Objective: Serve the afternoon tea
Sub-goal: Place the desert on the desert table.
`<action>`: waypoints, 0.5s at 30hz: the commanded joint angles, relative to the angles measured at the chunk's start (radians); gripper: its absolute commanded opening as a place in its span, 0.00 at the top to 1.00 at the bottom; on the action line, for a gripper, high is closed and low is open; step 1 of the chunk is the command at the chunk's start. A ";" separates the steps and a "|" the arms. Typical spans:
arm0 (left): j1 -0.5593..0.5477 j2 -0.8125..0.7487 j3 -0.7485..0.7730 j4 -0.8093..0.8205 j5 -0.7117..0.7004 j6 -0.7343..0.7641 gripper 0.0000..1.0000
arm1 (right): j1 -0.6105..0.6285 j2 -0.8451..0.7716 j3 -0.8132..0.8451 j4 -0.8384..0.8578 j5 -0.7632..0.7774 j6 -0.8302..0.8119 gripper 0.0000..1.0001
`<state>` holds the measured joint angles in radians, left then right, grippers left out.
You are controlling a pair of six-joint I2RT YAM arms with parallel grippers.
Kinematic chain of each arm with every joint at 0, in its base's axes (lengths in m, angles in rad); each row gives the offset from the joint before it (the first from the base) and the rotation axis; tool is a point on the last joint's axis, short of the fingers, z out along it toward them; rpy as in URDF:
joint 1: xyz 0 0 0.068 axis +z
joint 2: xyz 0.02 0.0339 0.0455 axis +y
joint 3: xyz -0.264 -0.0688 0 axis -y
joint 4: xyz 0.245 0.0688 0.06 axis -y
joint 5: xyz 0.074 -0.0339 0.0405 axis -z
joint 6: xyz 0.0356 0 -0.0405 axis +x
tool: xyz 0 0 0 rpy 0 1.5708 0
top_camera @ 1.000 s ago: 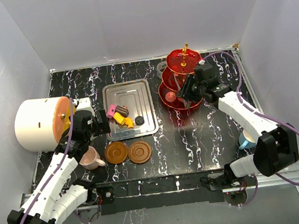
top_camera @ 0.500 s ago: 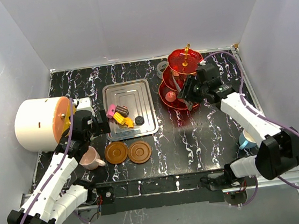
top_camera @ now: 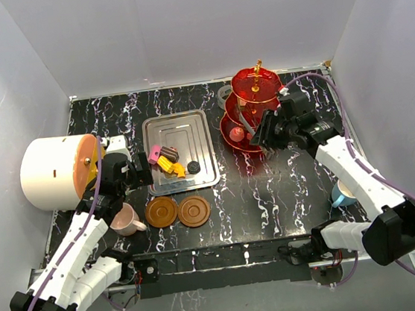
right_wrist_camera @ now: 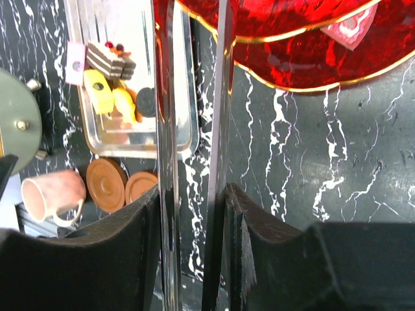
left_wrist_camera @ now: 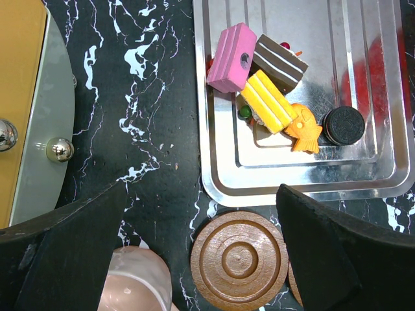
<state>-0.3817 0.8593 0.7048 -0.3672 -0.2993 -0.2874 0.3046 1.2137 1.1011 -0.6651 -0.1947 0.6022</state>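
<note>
Right wrist view: silver tongs (right_wrist_camera: pixel 166 129) are pinched in the nearly closed right gripper (right_wrist_camera: pixel 191 220), lower centre, under the red stand (right_wrist_camera: pixel 285 45) along the top, where one pink sweet (right_wrist_camera: pixel 350 26) is laid. More sweets (left_wrist_camera: pixel 266 97) are heaped on the tray (left_wrist_camera: pixel 363 52), upper centre of the left wrist view. The left gripper (left_wrist_camera: pixel 201 189) is spread wide, empty. One sweet should be lifted at a time, squeezed gently.

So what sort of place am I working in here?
Probably a robot test cell staged as a tea setting, not a real tearoom. Plain white walls box in a black marbled table, and toy-looking sweets lie on a steel tray beside a red tiered stand.
</note>
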 commanded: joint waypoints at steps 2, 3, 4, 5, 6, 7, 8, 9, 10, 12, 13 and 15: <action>-0.002 -0.023 0.005 -0.003 -0.011 0.005 0.01 | -0.003 -0.070 0.027 -0.030 -0.095 -0.104 0.65; -0.002 -0.023 0.005 -0.001 -0.012 0.005 0.01 | -0.003 -0.084 0.023 -0.029 -0.104 -0.118 0.66; -0.003 -0.023 0.005 -0.002 -0.012 0.006 0.01 | -0.001 -0.100 0.019 -0.026 -0.115 -0.137 0.66; -0.002 -0.022 0.005 -0.001 -0.011 0.007 0.01 | 0.000 -0.116 0.013 -0.021 -0.126 -0.155 0.66; -0.001 -0.022 0.005 -0.001 -0.011 0.007 0.01 | 0.002 -0.133 0.006 -0.011 -0.129 -0.170 0.66; -0.002 -0.022 0.004 -0.001 -0.011 0.007 0.01 | 0.006 -0.147 0.004 -0.005 -0.127 -0.184 0.65; -0.002 -0.023 0.004 -0.001 -0.011 0.007 0.01 | 0.014 -0.155 0.009 -0.007 -0.121 -0.208 0.66; -0.002 -0.024 0.004 -0.001 -0.011 0.007 0.01 | 0.028 -0.162 0.014 -0.009 -0.104 -0.222 0.66; -0.002 -0.023 0.005 -0.002 -0.012 0.007 0.01 | 0.045 -0.170 0.013 0.000 -0.071 -0.236 0.66; -0.001 -0.024 0.007 -0.003 -0.014 0.006 0.01 | 0.098 -0.177 0.013 0.010 0.044 -0.275 0.65; -0.003 -0.026 0.008 -0.003 -0.015 0.006 0.01 | 0.130 -0.176 0.013 0.015 0.105 -0.294 0.66; -0.002 -0.028 0.009 -0.007 -0.019 0.005 0.01 | 0.190 -0.171 0.010 0.017 0.230 -0.327 0.66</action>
<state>-0.3817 0.8562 0.7048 -0.3672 -0.2996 -0.2874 0.4023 1.0504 1.0977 -0.7219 -0.1925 0.3820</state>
